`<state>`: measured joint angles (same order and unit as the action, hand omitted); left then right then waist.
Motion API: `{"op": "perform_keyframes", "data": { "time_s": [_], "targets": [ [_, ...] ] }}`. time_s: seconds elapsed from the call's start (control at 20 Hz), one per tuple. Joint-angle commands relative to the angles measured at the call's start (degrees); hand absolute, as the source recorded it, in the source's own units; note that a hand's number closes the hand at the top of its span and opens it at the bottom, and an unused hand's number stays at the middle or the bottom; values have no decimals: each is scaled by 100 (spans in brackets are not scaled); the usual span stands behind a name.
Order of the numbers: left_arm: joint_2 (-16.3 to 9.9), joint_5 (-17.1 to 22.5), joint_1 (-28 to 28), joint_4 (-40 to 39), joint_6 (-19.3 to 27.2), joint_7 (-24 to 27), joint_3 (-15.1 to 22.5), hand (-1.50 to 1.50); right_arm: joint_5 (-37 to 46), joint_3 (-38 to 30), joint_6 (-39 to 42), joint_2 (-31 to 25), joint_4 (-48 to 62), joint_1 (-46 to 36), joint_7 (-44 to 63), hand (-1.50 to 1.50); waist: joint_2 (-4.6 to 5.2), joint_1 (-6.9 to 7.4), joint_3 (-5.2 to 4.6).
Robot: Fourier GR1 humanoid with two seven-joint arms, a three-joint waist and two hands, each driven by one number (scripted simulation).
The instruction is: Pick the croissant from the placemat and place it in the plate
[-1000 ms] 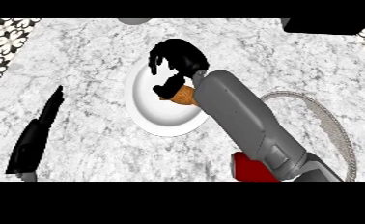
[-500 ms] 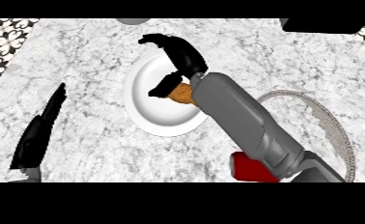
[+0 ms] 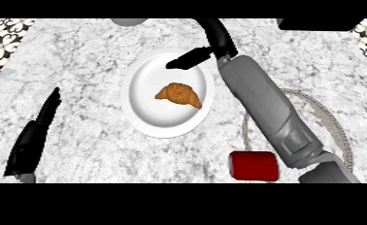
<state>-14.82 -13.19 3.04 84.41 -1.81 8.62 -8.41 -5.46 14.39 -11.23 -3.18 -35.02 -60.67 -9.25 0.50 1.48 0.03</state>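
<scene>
Marble counter; croissant lies in the plate, centre frame. My right hand open above. Lift clear without nudging it.

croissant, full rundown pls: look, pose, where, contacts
The croissant is golden-brown and crescent-shaped with a ridged crust that looks baked. It lies flat, near the middle of the white plate, one tip pointing lower right. Only the plate touches it. The right hand is open above the plate's upper rim, apart from the croissant.
</scene>
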Motion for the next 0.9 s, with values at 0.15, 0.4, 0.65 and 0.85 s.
{"op": "perform_keyframes", "data": {
  "time_s": [0.15, 0.4, 0.65, 0.85],
  "targets": [
    [-68, 46, 152, 282, -102, -18, -48, 0, -583, -984, 1164, -763, 849, -22, -1259, -150, 20, 74, 3],
    [220, -220, 40, 182, 138, -39, 211, 0, -423, -1109, 2056, -1494, 1493, 77, -2299, -150, 57, 115, 5],
    [115, -163, 86, 208, 24, -39, 119, 0, -335, -1272, 2533, -2048, 2047, -174, -2529, -150, 62, 154, 6],
    [-4, 27, -315, 176, -206, -480, 10, 0, -187, -1274, 2645, -2069, 2396, -283, -2694, -150, 67, 145, 8]
  ]
}}
